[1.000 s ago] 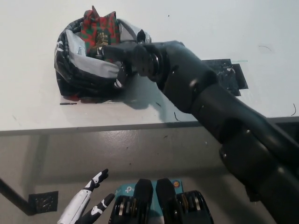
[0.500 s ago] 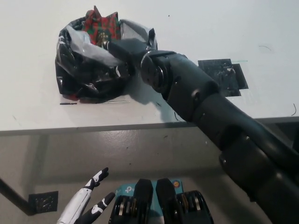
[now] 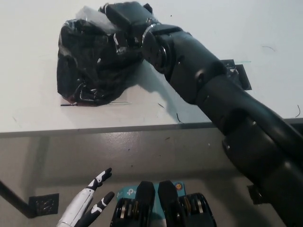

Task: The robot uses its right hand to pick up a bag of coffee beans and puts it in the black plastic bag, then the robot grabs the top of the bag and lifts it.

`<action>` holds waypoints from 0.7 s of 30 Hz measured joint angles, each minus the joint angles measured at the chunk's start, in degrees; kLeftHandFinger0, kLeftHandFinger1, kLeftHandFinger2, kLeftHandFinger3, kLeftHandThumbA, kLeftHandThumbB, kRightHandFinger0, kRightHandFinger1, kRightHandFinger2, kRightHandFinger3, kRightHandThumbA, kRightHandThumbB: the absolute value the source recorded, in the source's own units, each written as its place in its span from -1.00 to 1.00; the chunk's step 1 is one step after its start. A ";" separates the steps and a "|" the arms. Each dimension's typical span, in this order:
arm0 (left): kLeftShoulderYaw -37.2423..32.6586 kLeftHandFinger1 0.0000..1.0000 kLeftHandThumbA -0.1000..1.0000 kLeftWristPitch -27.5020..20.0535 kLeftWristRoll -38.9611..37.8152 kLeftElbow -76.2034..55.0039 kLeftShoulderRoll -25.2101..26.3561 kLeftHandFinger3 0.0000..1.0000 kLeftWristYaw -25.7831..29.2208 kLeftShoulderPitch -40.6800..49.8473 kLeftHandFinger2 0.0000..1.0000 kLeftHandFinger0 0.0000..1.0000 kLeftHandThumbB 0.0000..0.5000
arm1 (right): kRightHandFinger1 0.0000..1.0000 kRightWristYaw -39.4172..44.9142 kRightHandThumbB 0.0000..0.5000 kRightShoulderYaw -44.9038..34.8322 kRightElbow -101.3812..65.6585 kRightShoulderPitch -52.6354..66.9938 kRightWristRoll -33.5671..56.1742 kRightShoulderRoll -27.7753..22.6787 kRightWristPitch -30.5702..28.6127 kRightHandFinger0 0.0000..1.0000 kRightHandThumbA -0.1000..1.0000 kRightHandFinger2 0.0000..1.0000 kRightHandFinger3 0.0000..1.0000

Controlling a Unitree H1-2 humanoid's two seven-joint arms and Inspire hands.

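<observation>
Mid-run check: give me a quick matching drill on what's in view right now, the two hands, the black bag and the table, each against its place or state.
Things:
1. right hand
2. left hand
3. black plastic bag
4. table

States:
A. white, carries the bag
B. gathered at the top, its bottom on the table
C. shut on the bag's top
D. open, low at the picture's lower left, below the table edge

Pairs: 1-C, 2-D, 3-B, 4-A

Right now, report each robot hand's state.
Left robot hand: open, holding nothing.
Right robot hand: shut on the top of the black bag.
</observation>
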 measured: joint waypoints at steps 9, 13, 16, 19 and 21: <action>-0.10 1.00 1.00 -0.04 0.58 0.00 0.02 1.00 -0.08 -0.14 1.00 1.00 -0.51 | -0.54 -3.51 -0.10 -1.83 3.55 -4.42 -0.05 -1.26 -2.62 -1.00 -1.00 0.33 0.16; -0.21 1.00 1.00 -0.04 1.17 -0.01 0.20 1.00 -0.09 -0.19 1.00 1.00 -0.55 | -0.50 -5.55 -0.04 -2.23 4.27 -4.99 -0.18 -1.86 -3.28 -1.00 -1.00 0.38 0.26; -0.27 1.00 1.00 -0.06 1.55 -0.01 0.49 1.00 -0.10 -0.41 1.00 1.00 -0.56 | -0.48 -6.36 -0.05 -2.44 4.75 -5.17 -0.22 -2.04 -3.48 -1.00 -1.00 0.41 0.36; -0.34 1.00 1.00 -0.10 1.72 -0.01 0.70 1.00 -0.10 -0.70 1.00 1.00 -0.61 | -0.46 -6.65 -0.03 -2.63 5.18 -5.20 -0.24 -2.20 -3.69 -1.00 -1.00 0.40 0.37; -0.43 1.00 1.00 -0.14 1.83 -0.01 0.84 1.00 -0.10 -1.08 1.00 1.00 -0.63 | -0.47 -6.91 -0.01 -2.87 5.63 -5.28 -0.23 -2.53 -3.91 -1.00 -1.00 0.39 0.35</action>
